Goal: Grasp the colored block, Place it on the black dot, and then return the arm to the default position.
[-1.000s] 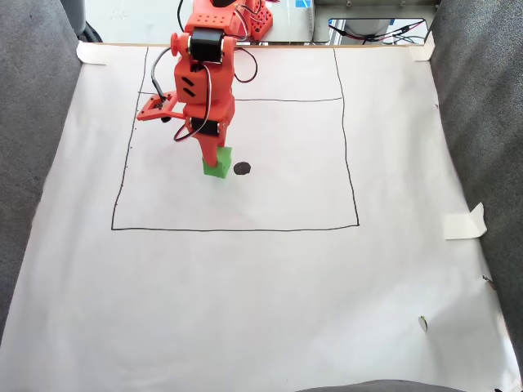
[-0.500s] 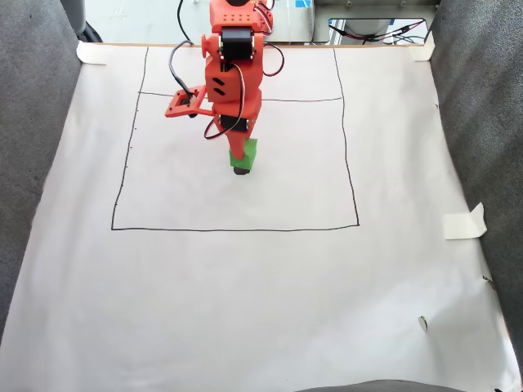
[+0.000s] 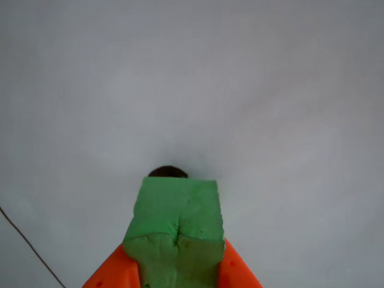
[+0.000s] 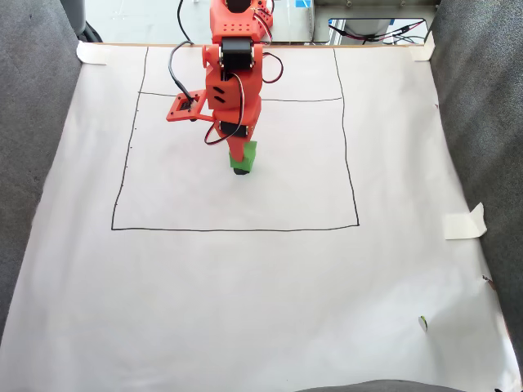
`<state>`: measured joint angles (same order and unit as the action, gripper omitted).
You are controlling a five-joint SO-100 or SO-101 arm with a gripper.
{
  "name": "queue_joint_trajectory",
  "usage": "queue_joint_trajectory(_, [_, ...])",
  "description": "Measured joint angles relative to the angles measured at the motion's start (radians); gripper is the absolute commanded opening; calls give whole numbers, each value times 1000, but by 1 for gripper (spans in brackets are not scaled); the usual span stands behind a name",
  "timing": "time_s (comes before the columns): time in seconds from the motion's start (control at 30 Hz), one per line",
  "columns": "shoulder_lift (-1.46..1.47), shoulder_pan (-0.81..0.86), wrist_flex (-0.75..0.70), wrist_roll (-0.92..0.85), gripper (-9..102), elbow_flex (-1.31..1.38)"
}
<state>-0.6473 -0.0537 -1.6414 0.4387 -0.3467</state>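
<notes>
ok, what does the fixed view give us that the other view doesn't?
Fixed view alone: most of the orange arm, the drawn black rectangle on the white paper, tape at the paper's edge. Other view alone: the crease on the green block's near face. Both: the gripper shut on the block, black dot peeking out from behind it.

We count one bright green soft foam cube (image 4: 243, 158), one small dark oval spot (image 3: 168, 172) peeking from behind it, and one orange plastic arm (image 4: 231, 77) with two pointed orange fingers (image 3: 114, 273). One white paper sheet (image 4: 261, 302) carries one hand-drawn black rectangle outline (image 4: 351, 163). Three strips of tape (image 4: 464, 222) hold its edges.
</notes>
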Motion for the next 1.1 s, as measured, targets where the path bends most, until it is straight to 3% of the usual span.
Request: queue_joint_trajectory(1.1, [64, 32, 52, -31, 0, 2])
